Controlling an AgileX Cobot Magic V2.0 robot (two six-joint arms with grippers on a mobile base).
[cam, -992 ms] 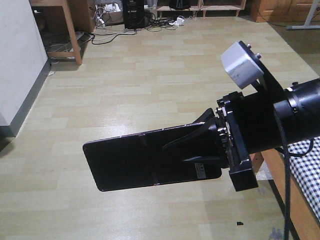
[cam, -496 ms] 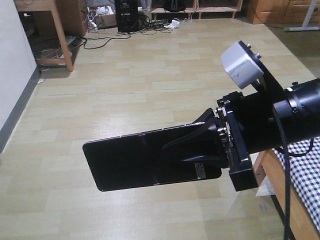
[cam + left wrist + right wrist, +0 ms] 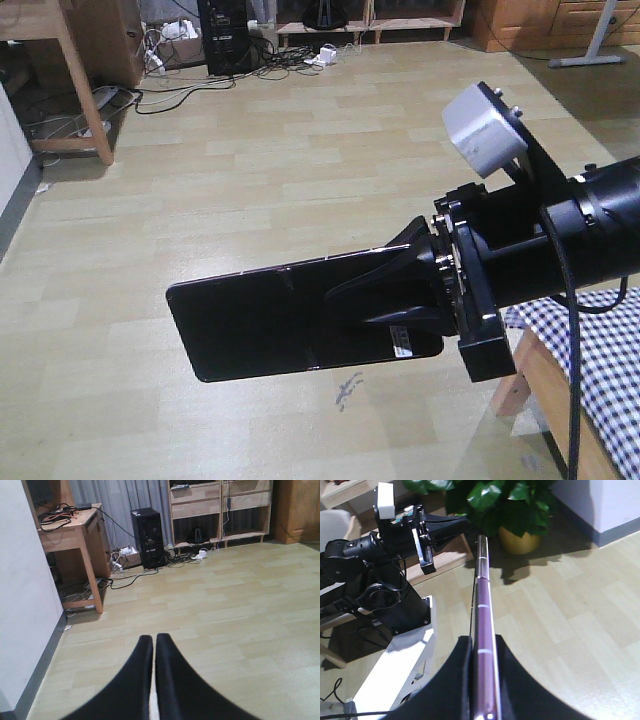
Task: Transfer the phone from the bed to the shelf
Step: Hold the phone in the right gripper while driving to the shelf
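The phone [image 3: 265, 322], a glossy black slab with a small white sticker, hangs level above the wooden floor. My right gripper [image 3: 350, 303] is shut on its right end. In the right wrist view the phone [image 3: 482, 590] shows edge-on, its pinkish edge pinched between both black fingers [image 3: 462, 670]. The bed [image 3: 605, 350], in black-and-white check on a light wooden frame, sits at the lower right, beside the right arm. My left gripper [image 3: 153, 641] is shut with nothing in it, pointing at bare floor. Light wooden boards [image 3: 451, 559] lie behind the left arm; I cannot tell whether they are the shelf.
A wooden desk [image 3: 75, 527] with cables stands by the white wall [image 3: 25, 610] on the left. A black computer tower [image 3: 149, 537] and a wooden drawer unit [image 3: 220, 507] line the far wall. A potted plant [image 3: 515, 510] stands behind the phone. The robot's white base [image 3: 395, 680] shows below.
The room has slid left and down in the front view, and more of the bed's corner shows. The right gripper and phone keep their place in the frame.
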